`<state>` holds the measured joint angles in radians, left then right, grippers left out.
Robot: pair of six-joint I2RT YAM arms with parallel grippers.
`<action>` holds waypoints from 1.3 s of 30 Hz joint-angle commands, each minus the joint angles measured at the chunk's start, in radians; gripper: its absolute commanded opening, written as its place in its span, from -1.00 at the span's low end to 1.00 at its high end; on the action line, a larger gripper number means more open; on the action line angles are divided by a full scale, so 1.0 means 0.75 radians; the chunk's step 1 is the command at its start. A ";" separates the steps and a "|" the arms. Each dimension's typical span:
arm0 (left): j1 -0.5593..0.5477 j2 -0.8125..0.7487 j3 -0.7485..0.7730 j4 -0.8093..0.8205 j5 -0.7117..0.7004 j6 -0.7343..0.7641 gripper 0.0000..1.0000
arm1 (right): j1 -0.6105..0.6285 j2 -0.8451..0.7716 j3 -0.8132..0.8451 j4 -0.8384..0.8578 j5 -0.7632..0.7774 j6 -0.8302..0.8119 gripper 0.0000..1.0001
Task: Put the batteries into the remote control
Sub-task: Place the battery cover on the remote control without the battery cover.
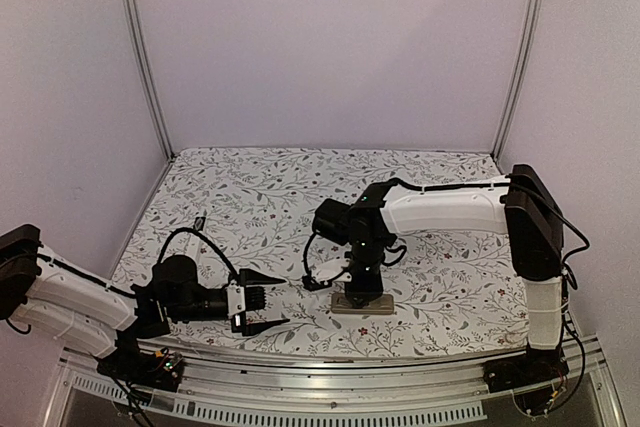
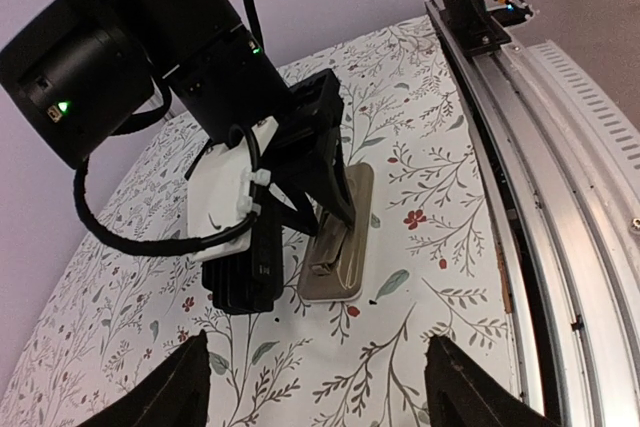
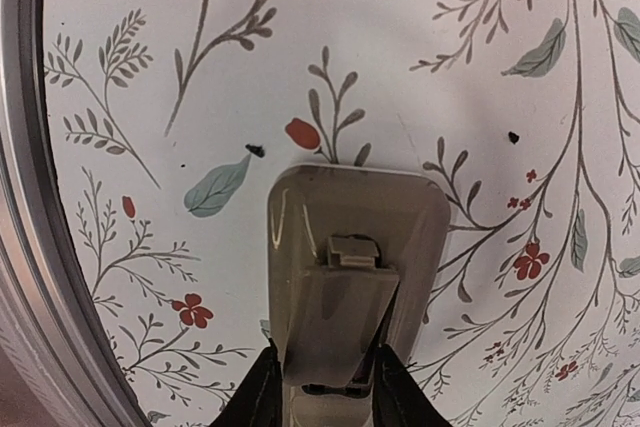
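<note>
Desk (image 1: pixel 440 172): covered in a floral-print cloth, with a metal rail (image 2: pixel 540 147) along the near edge.

Right arm (image 1: pixel 450 209): reaches in from the right side and points down over the front centre of the desk.

Left arm (image 1: pixel 70 297): sits low at the near left, aimed rightward.

Remote control (image 1: pixel 364 302): beige, lying flat on the desk near the front centre, directly under the right tool (image 3: pixel 330 392).

Left tool (image 1: pixel 285 300): spread wide and empty, above the cloth, apart from the remote control.

Right tool: set narrow, one finger close against each long side of the raised piece on the remote control. Whether they press it cannot be told.
</note>
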<state>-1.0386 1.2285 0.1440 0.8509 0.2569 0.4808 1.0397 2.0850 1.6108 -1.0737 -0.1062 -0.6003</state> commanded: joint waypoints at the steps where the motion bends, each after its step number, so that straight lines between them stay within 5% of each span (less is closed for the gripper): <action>1: -0.015 -0.004 -0.002 -0.008 -0.005 -0.011 0.47 | -0.006 0.021 -0.014 0.005 0.009 0.001 -0.39; 15: -0.015 0.035 0.026 -0.042 0.004 -0.004 0.47 | -0.006 -0.008 -0.016 -0.006 0.045 -0.003 -0.42; 27: -0.037 0.114 0.081 -0.089 0.042 0.001 0.41 | -0.006 -0.070 -0.018 0.010 0.019 -0.021 -0.15; 35: -0.043 0.218 0.153 -0.137 0.030 0.017 0.07 | -0.039 -0.248 -0.080 0.184 -0.133 0.015 -0.06; 39: -0.044 0.311 0.227 -0.132 -0.020 0.033 -0.17 | -0.145 -0.352 -0.165 0.388 -0.224 0.325 -0.04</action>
<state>-1.0611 1.4036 0.2562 0.7734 0.2729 0.4900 1.0084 1.9141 1.5414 -0.9565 -0.1852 -0.5602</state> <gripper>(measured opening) 0.455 0.478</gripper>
